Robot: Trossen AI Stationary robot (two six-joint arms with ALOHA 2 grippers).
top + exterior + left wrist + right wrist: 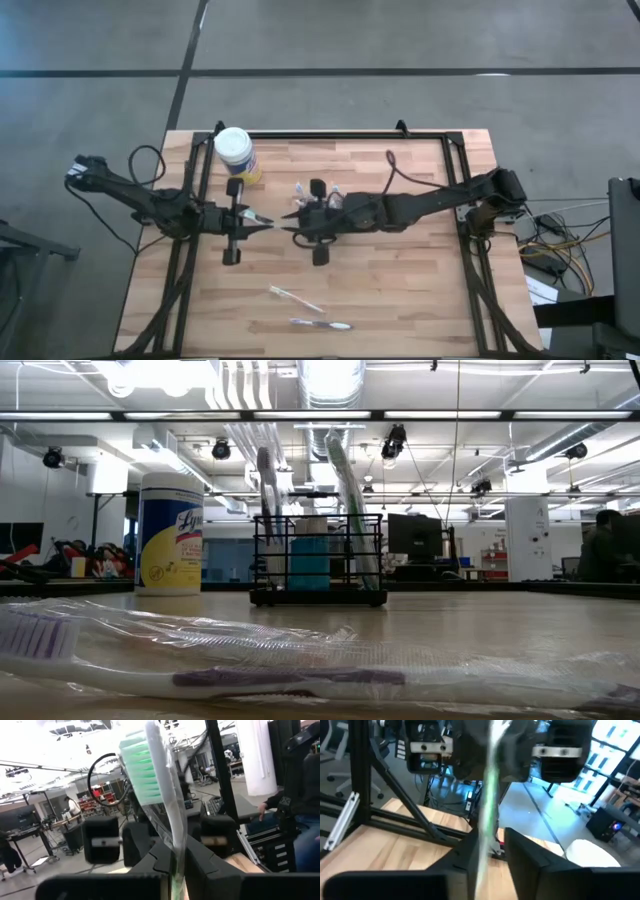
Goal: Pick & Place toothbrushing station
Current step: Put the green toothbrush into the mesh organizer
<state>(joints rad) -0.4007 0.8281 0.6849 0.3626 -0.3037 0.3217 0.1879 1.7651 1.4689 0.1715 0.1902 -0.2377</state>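
Your left gripper [262, 222] and right gripper [290, 215] meet tip to tip over the middle of the tabletop [400, 290], with one wrapped brush [150, 775] between them. In the left wrist view the left fingers [200, 857] are clenched on the brush's handle; its green bristles stand above them inside clear plastic. In the right wrist view the same green handle [487, 810] runs between the right fingers [520, 845], which look slightly parted, with a thin gap on one side, so this side reads as released rather than grasping.

The caddy [318, 597] stands upright on the tabletop, toward the far side. From above you see it just beside the right gripper, partly covered by that arm. In the low view it holds two upright brushes, a white one [266, 480] and a green one [345, 490], with a blue item [310, 565] between them. Neither gripper touches the caddy.

The jar [235, 150] with the white cap and yellow label stands near the far edge, to the left of the caddy and apart from it. Two more wrapped brushes lie flat near the front edge, well apart from the arms: one [295, 297] at a slant, the other [320, 324] closer to the edge. The low view shows one wrapped brush [280, 678] with a purple handle right in front of the camera.
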